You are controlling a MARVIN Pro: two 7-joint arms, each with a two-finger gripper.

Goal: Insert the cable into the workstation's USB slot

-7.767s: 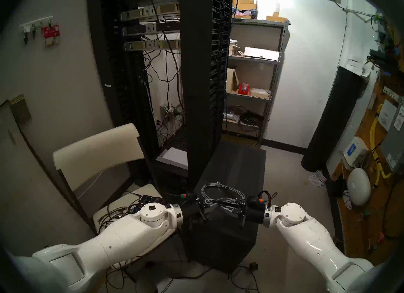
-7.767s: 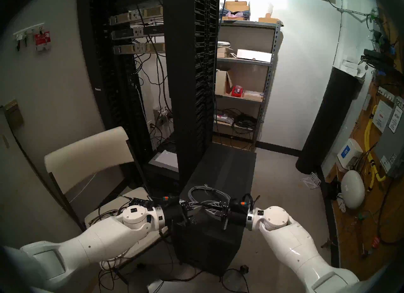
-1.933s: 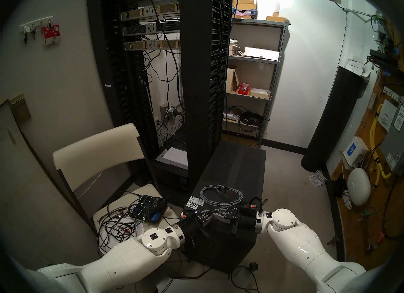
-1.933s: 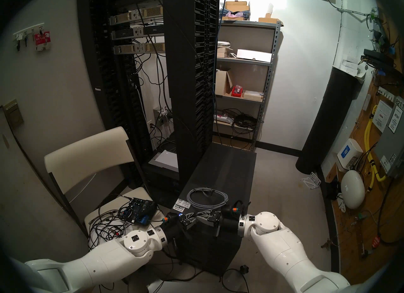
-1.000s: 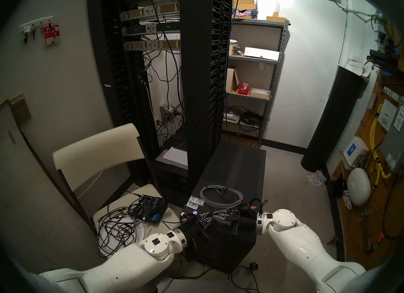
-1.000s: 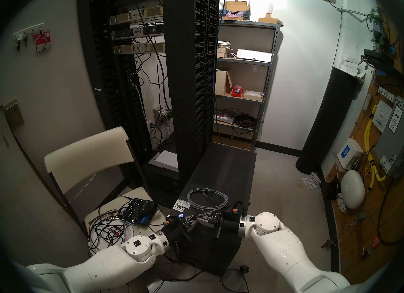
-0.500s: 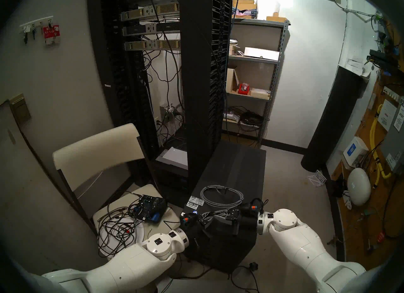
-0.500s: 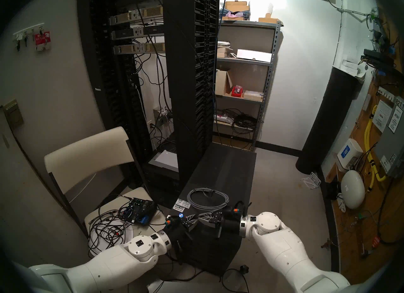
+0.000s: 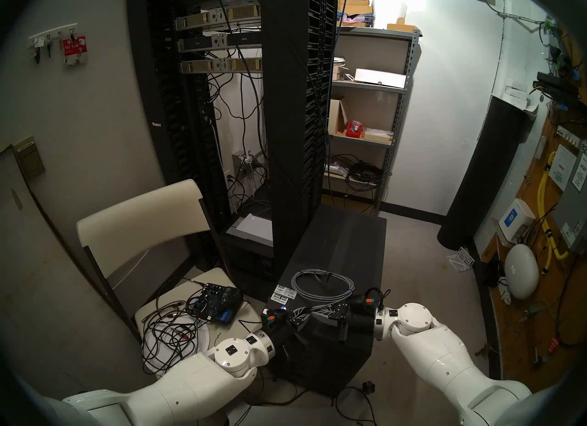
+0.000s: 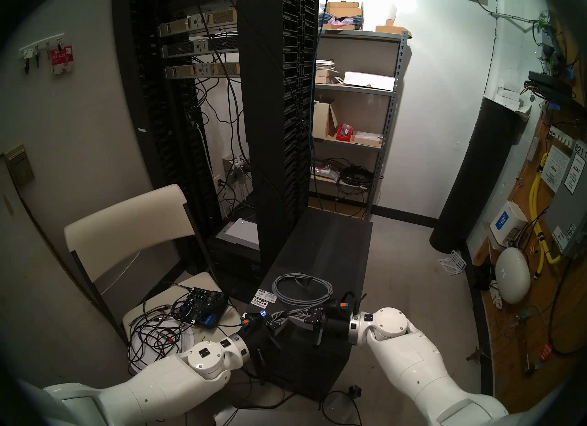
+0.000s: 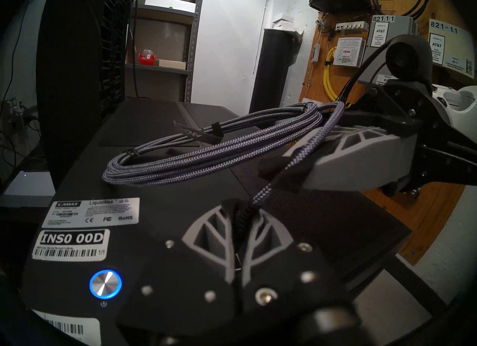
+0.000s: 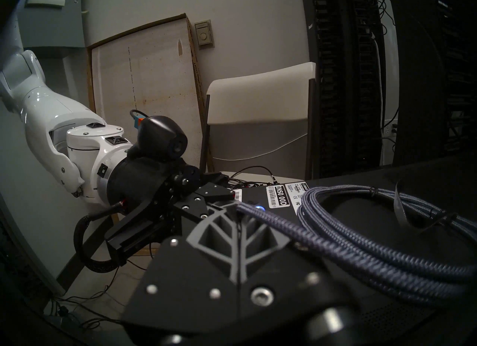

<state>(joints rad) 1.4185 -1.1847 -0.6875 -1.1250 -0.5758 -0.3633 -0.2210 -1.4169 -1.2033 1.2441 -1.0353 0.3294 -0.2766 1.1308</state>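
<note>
So here's where it's at: the workstation (image 9: 336, 257) sits low in the middle of the head view, and the cable (image 9: 320, 285) is mostly a tied-up coil lying on its top, just right of the white barcode sticker (image 9: 280, 297).

One loose strand comes off the coil toward the bottom of the frame, and both arms have it. The left gripper (image 11: 241, 210) has its jaws closed on the braided cord, which you can see running right down between the pads in the left wrist view, bottom centre. The right gripper (image 12: 238, 215) is also clamped shut, and the cord passes along its tip in the right wrist view; it looks pinched there, but the exact contact is hard to make out.

My guess at the why: two grips on one short stretch keeps the floppy cord taut and lets one side re-grab closer to the end. The coil stays on the tower so its weight isn't dragging.

I can't spot the plug in any view, nor the USB slot. The lit power button (image 11: 105, 284) at lower left of the left wrist view suggests the ports are near that front edge, though that's just a hunch.
</note>
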